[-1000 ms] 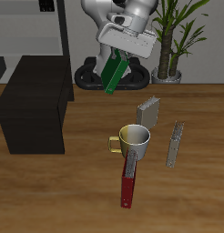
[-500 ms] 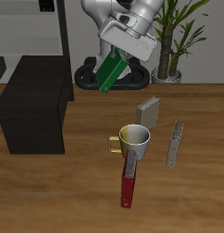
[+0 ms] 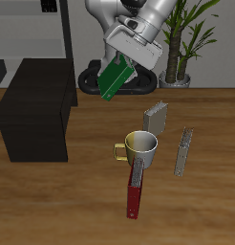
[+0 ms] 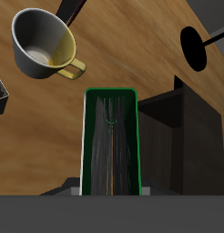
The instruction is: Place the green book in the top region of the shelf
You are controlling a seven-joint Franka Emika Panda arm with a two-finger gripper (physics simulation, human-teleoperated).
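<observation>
The green book hangs tilted in the air, high above the table, with my gripper shut on its upper end. In the wrist view the green book runs straight out from between the fingers, its page edges facing the camera. The black shelf stands on the table to one side of the book and lower down; its flat top is bare. The wrist view shows the shelf as a dark box beside the book.
A grey mug with a yellow inside stands mid-table, with a dark red book standing in front of it. Two grey books sit beside the mug. A potted plant stands at the back.
The gripper has tilted the green book further toward level. Nothing else on the table has moved.
</observation>
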